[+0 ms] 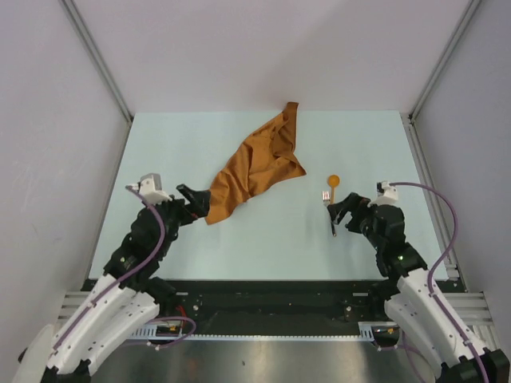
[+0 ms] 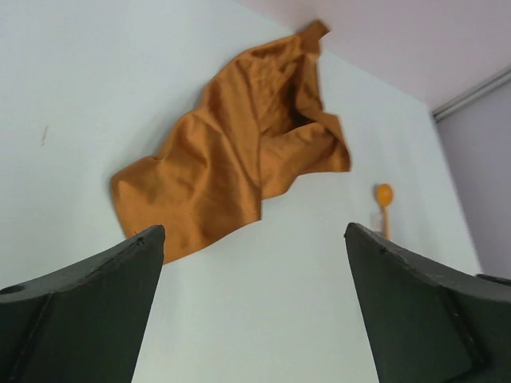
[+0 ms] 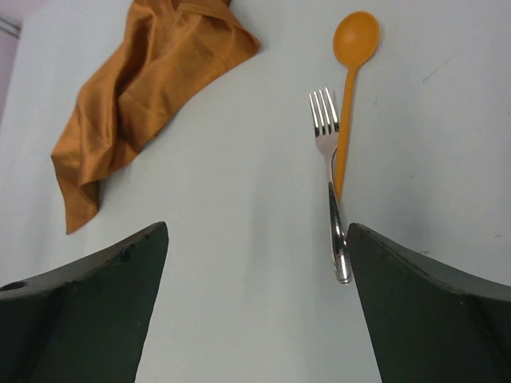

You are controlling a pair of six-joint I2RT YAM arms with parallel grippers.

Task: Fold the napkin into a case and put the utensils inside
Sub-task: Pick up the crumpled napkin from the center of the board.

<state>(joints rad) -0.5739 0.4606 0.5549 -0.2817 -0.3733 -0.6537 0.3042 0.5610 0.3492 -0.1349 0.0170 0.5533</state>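
While our left jaws and right jaws both stand wide apart and empty, we list: napkin (image 1: pixel 254 167), crumpled, unfolded, far-centre on the desk (image 1: pixel 160 144); fork (image 3: pixel 329 159) and spoon (image 3: pixel 355 36), touching, right, just beyond the right jaws.

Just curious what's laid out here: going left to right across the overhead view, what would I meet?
left gripper → napkin → fork and spoon, lying together as a pair. The right gripper overlaps them, so it is left out.
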